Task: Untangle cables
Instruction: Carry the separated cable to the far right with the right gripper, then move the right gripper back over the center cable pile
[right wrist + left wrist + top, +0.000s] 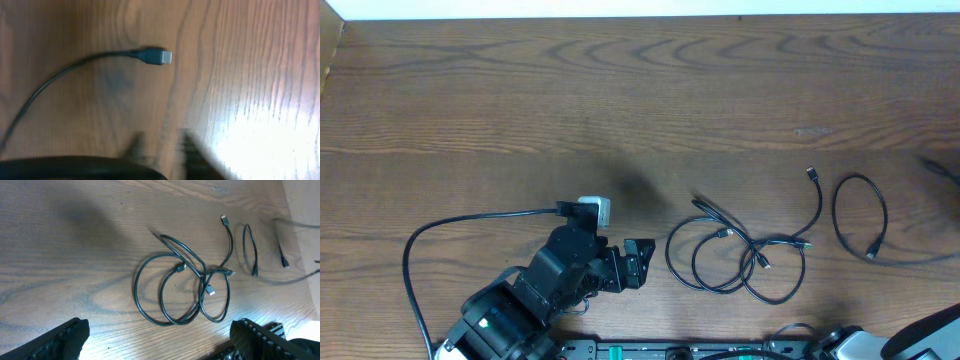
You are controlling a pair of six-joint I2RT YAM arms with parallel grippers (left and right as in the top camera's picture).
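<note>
A knot of thin black cables (pixel 740 258) lies in overlapping loops on the wooden table (pixel 520 100), right of centre; the left wrist view shows the same knot of cables (pixel 182 287) just ahead of my left gripper. Further right lies a separate looped cable (pixel 860 215), apart from the knot. My left gripper (pixel 632 262) sits left of the knot, high over the wood, open and empty (pixel 160 327). In the right wrist view a cable's plug end (pixel 160 56) lies on the table ahead of my right gripper (pixel 161 136). Its blurred fingers stand apart with nothing between them.
A thick black cable (pixel 420 250) wired to the left arm loops over the table's left part. The right arm (pixel 925 338) shows only at the bottom right corner. A dark blurred streak (pixel 940 168) lies at the right edge.
</note>
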